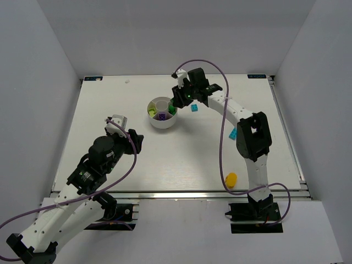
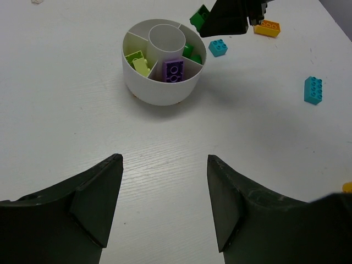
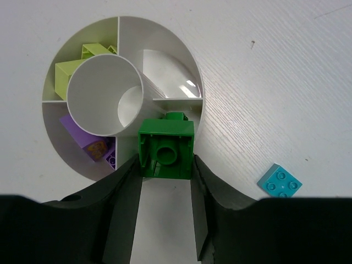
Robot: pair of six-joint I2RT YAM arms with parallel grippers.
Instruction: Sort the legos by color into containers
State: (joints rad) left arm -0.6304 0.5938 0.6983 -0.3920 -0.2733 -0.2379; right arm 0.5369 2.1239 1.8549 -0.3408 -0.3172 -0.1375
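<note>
White wood-grain tabletop (image 1: 181, 159); bare pale walls (image 1: 165, 33) on three sides.

Near edge, right: one yellow piece (image 1: 231, 180).

Left half: left gripper (image 2: 165, 159) hangs with jaws apart, holding nothing.

Toward the right edge: cyan brick (image 1: 234, 133).

Centre, toward the far edge: round divided dish (image 1: 163, 124) holding lime bricks (image 2: 138, 61), a purple brick (image 2: 174, 70) and sorted green bricks (image 2: 191, 54).

Right gripper (image 3: 165, 162) clamps a green brick (image 3: 165, 148) over the dish's green section. A small cyan square (image 1: 194, 108) lies just beside.

Green brick (image 3: 165, 148) above divided white dish (image 3: 165, 69)
</note>
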